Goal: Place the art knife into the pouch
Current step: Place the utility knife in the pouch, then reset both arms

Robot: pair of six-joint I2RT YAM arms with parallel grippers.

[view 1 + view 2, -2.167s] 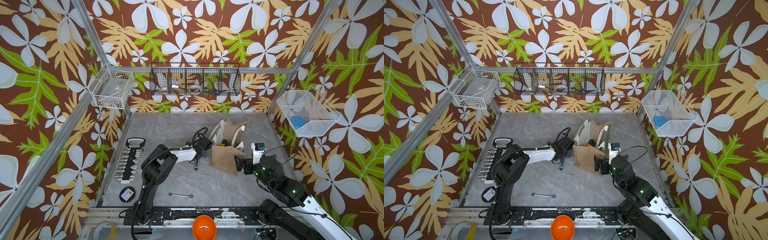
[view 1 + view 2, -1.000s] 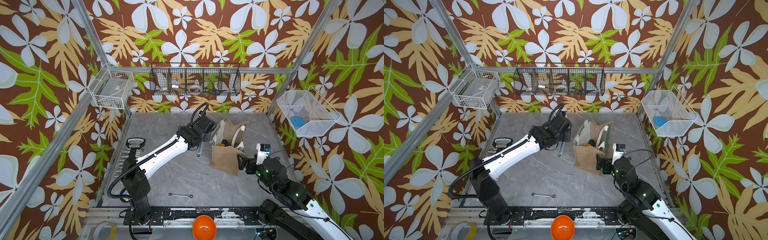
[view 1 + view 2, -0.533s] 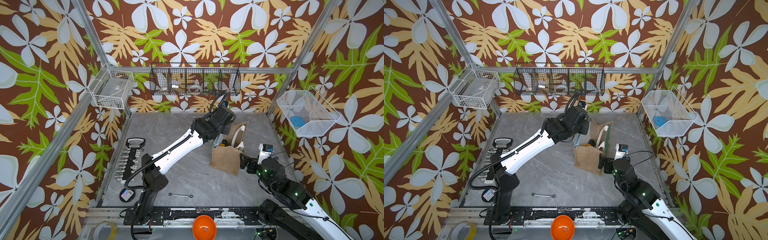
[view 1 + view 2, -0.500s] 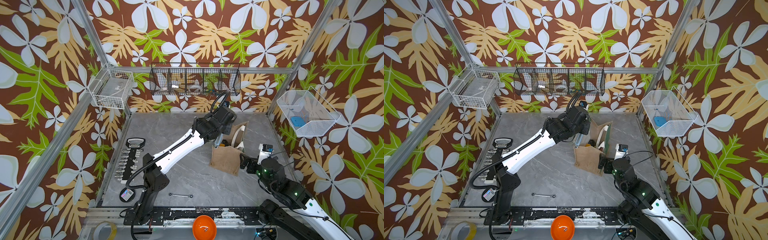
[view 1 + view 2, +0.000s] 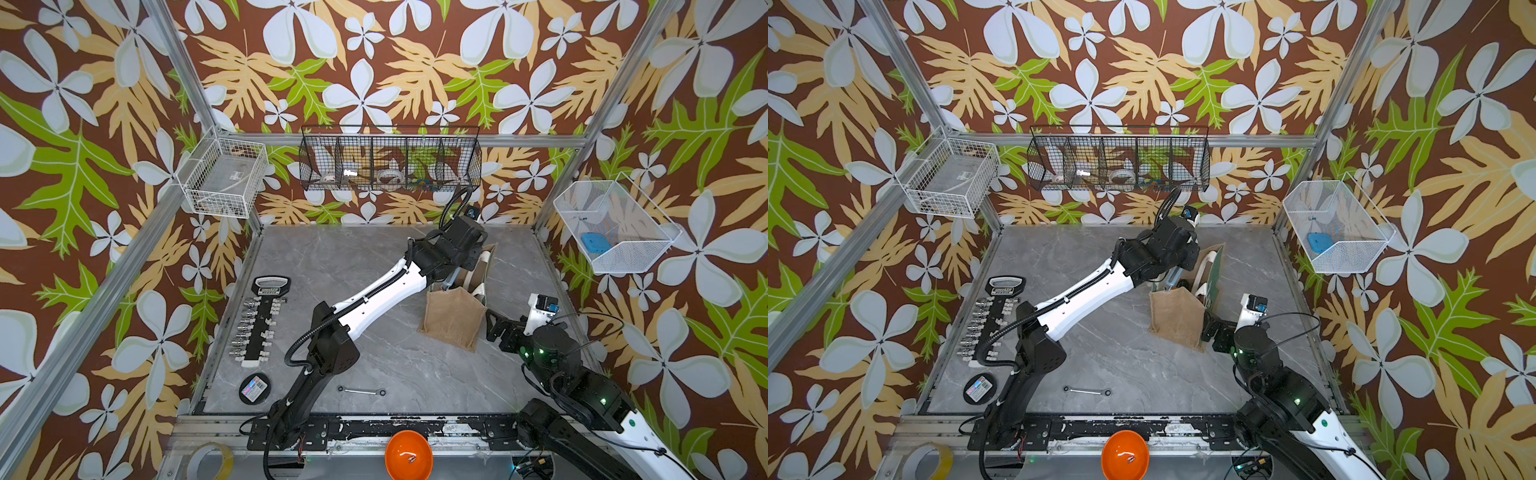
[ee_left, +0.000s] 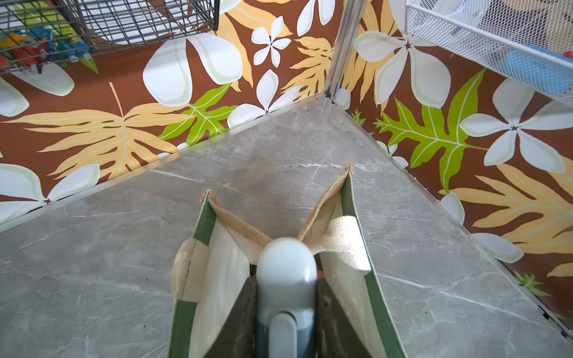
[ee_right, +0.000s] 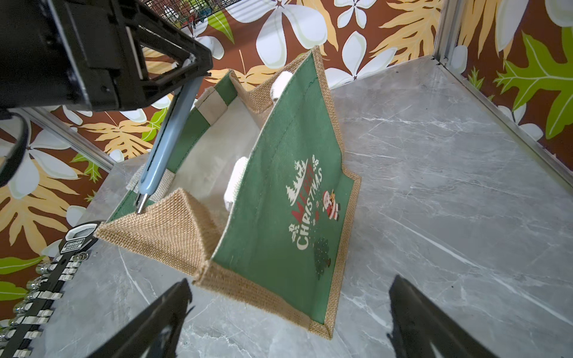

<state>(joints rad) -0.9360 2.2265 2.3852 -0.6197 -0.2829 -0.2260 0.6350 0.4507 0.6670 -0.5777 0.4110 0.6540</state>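
Note:
The pouch, a jute tote with a green "Merry Christmas" panel, stands open at the table's right rear. My left gripper hangs over its mouth, shut on the art knife, a pale blue pen-shaped handle. The knife slants down, its metal tip at the rim of the folded jute side. My right gripper is open, held well above the table to the right of the pouch and apart from it.
A socket rail, a round tin and a spanner lie on the table's left and front. An orange bowl and tape roll sit at the front edge. Wire baskets hang on the walls.
My left arm has lifted the art knife from left of the pouch and carried it rightward over the pouch's mouth. The right arm has barely moved.

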